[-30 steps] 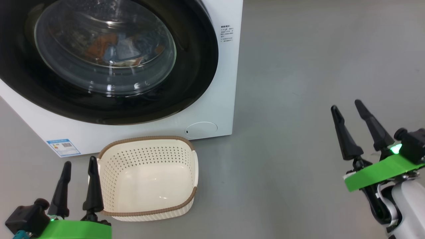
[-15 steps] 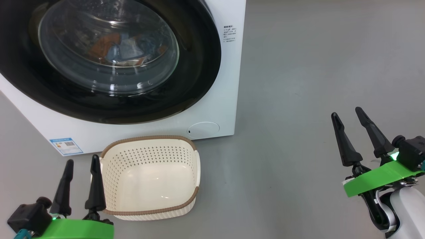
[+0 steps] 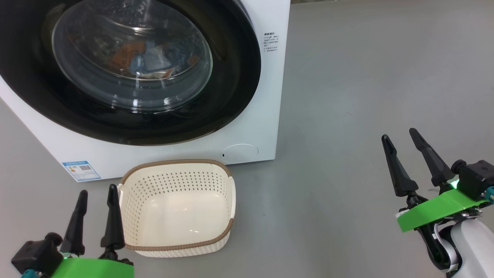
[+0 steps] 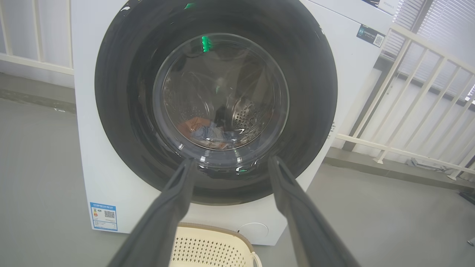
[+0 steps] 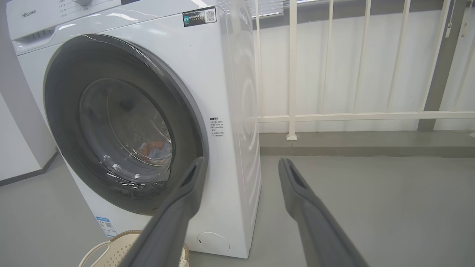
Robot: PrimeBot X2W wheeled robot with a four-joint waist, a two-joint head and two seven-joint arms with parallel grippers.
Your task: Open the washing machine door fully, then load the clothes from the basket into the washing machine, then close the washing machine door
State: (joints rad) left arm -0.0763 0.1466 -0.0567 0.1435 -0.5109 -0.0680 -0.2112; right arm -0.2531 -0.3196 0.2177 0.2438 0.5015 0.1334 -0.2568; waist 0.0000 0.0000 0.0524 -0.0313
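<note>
My left gripper point(image 3: 97, 189) sits at the lower left, fingers spread and holding nothing, just beside the left wall of the small cream-white perforated plastic basket with a brown woven-look rim point(image 3: 175, 161). The basket stands on the grey floor in front of the big white box-shaped front-loading washing machine point(image 3: 266, 96) and contains no garments. The large round washing machine door with a glossy black rim and a clear bulging glass bowl point(image 3: 231, 77) lies flush against the cabinet, so I judge it closed. The light blue and orange-brown clothes point(image 3: 154, 61) lie behind the glass at the bottom of the drum. I judge the fabric light, soft and limp: pinch a bunched fold, not a flat layer. I judge the door stiff and its gloss slippery: take it at the rim edge, never on the glass. No handle recess is discernible. My right gripper point(image 3: 398, 133) hangs well apart at the far right, fingers spread and empty.
</note>
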